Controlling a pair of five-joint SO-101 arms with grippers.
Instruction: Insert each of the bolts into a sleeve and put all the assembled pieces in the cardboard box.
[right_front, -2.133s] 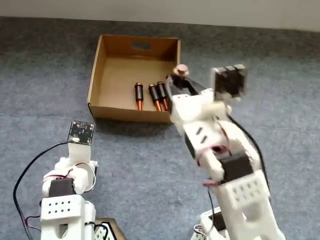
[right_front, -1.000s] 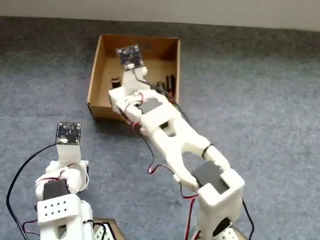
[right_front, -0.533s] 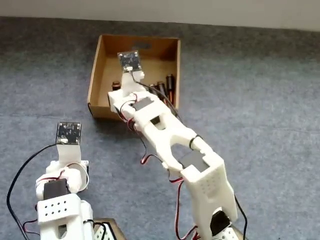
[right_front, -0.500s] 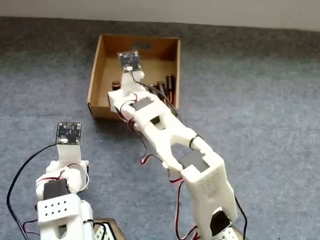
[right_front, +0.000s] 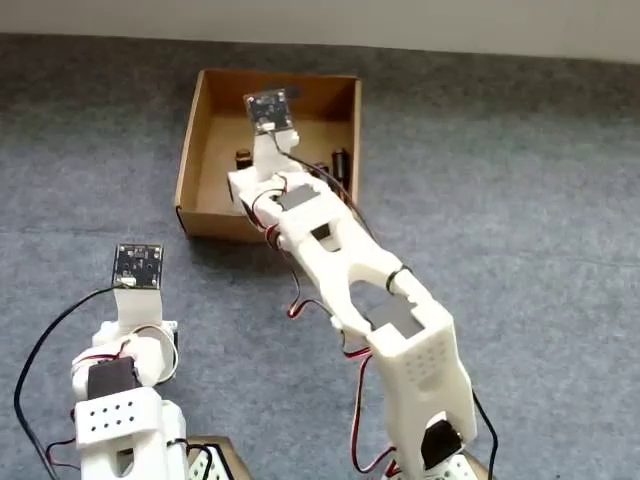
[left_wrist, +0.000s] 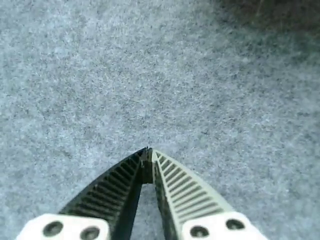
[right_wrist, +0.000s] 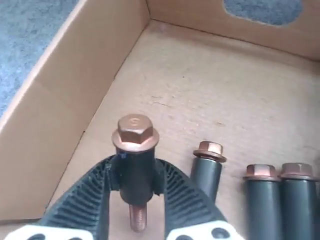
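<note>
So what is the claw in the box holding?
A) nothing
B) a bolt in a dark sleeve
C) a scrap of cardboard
B: the right claw is shut on a bolt in a dark sleeve, inside the cardboard box.

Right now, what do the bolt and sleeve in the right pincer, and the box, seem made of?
The bolt looks like metal: coppery sheen, hex head, thread. The sleeve is a smooth dark tube, metal or plastic, unclear. The box is plain matte brown cardboard, fibrous surface.
</note>
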